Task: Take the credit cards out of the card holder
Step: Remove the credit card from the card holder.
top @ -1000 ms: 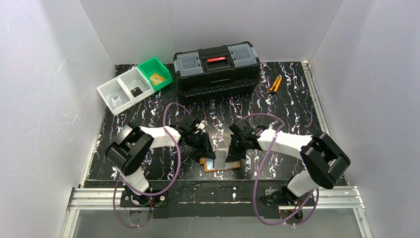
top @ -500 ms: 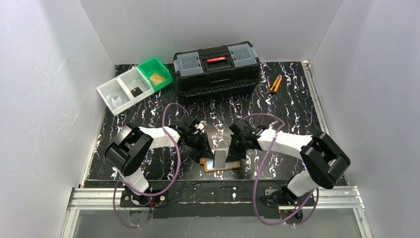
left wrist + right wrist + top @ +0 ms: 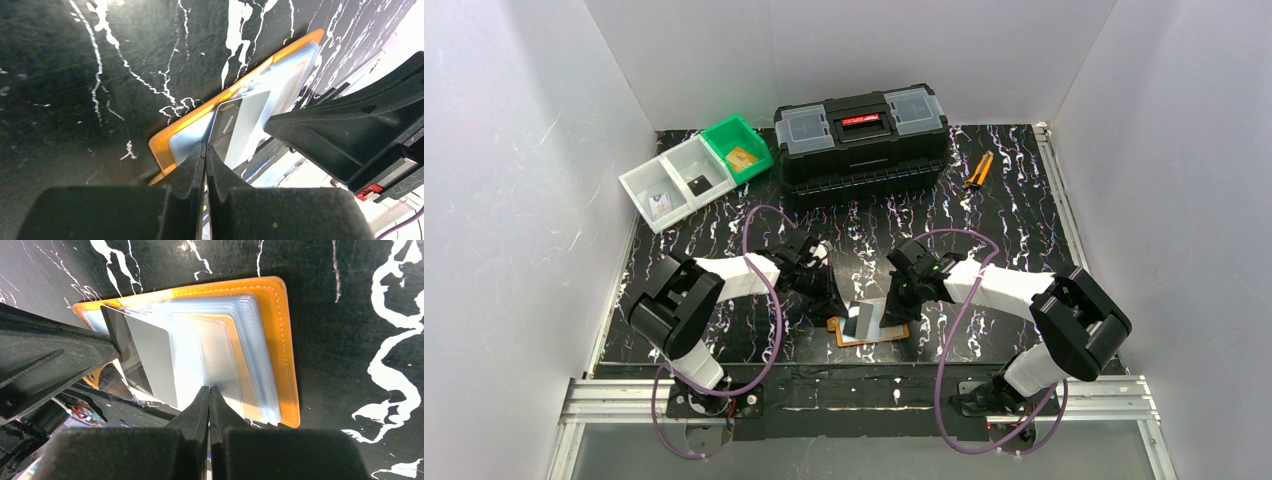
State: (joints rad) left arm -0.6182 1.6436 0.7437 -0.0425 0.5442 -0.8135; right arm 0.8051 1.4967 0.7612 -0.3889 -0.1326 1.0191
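Observation:
The orange card holder (image 3: 894, 332) lies open near the table's front edge, with its clear bluish pockets (image 3: 225, 340) facing up. My left gripper (image 3: 832, 296) is at its left side, shut on the edge of a grey credit card (image 3: 240, 125) that sticks partly out of a pocket. The card also shows in the right wrist view (image 3: 150, 360) and the top view (image 3: 864, 319). My right gripper (image 3: 209, 390) is shut, its tips resting on the clear pockets at the holder's right half (image 3: 285, 355). The holder's orange edge (image 3: 190, 120) lies under the card.
A black toolbox (image 3: 861, 135) stands at the back. White bins (image 3: 679, 182) and a green bin (image 3: 737, 146) at the back left hold small cards. Orange-handled pliers (image 3: 977, 170) lie at the back right. White walls close in both sides.
My left gripper has moved a little to the left with the grey card, drawing it further out of the pocket. The right gripper has stayed on the holder.

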